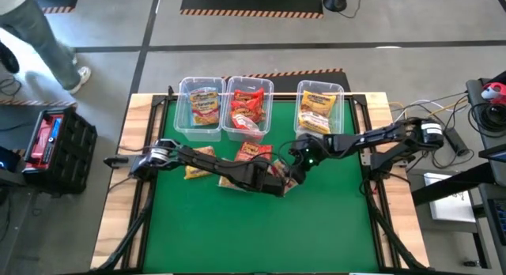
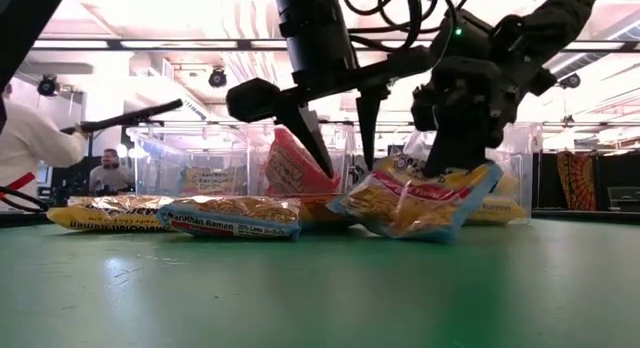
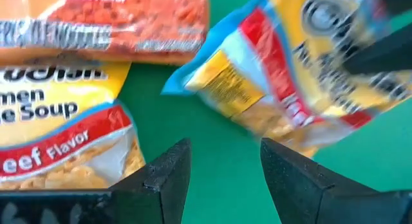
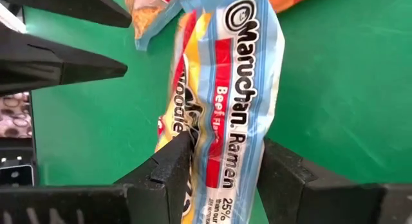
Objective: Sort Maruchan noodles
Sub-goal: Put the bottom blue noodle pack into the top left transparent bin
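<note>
Several Maruchan noodle packets lie flat in the middle of the green table: a yellow one, a red one and another yellow one. My right gripper is shut on a yellow and blue beef ramen packet, also seen in the low view. My left gripper hangs open just beside it, above bare table, with a yellow beef packet and an orange packet close by. Nothing is between its fingers. My right gripper pinches the beef ramen packet between its two fingers near one end, where the wrapper is bowed. The fingers come slanting down from the table's right side. The packet is tilted below them; its low corner touches the table.
Three clear bins stand in a row at the far edge, each holding packets: left, middle, right. The near half of the green table is bare. A person stands beyond the table's left side.
</note>
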{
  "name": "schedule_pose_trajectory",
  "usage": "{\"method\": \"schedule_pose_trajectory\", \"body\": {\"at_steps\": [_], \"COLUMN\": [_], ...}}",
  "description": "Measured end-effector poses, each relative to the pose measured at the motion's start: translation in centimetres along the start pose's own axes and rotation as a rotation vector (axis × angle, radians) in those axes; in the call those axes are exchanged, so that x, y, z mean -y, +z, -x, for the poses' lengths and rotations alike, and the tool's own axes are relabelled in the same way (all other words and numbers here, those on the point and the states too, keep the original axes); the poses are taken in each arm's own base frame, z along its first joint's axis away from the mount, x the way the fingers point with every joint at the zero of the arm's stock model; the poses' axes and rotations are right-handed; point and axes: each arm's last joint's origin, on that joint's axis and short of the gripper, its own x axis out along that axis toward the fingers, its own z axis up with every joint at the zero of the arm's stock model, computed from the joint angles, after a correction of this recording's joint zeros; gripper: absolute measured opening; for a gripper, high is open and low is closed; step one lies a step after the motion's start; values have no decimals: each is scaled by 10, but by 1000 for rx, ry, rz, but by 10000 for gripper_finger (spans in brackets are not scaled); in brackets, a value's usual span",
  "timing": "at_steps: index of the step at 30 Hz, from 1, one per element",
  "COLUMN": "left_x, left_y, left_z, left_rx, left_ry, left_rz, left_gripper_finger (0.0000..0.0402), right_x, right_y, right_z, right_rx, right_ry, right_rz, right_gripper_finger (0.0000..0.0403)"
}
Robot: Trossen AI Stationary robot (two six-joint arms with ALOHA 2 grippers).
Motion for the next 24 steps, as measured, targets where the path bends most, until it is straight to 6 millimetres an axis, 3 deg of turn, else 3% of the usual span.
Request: {"method": "schedule_pose_trajectory", "body": {"at_steps": [5,14,19,24], "left_x": [1,1,5,11], "left_y": [1,4,13,25], "left_z": [1,8,23,23], "left_rx": [10,25,45,-90], "left_ry": [-5,-19,-96,-241], "left_rz": [0,-103,-314,-568], "left_gripper_finger": [170,170,170,170], "right_x": [3,2,2,2], "right_y": [-2,0,0,-1], "right_z": [-13,-15,-14,-14], "right_rx": [-34,-23,-26,-49], "right_ry": [21,29,29,55], "right_rz": [-9,27,82,140], "right_gripper_finger": [142,142,141,141]}}
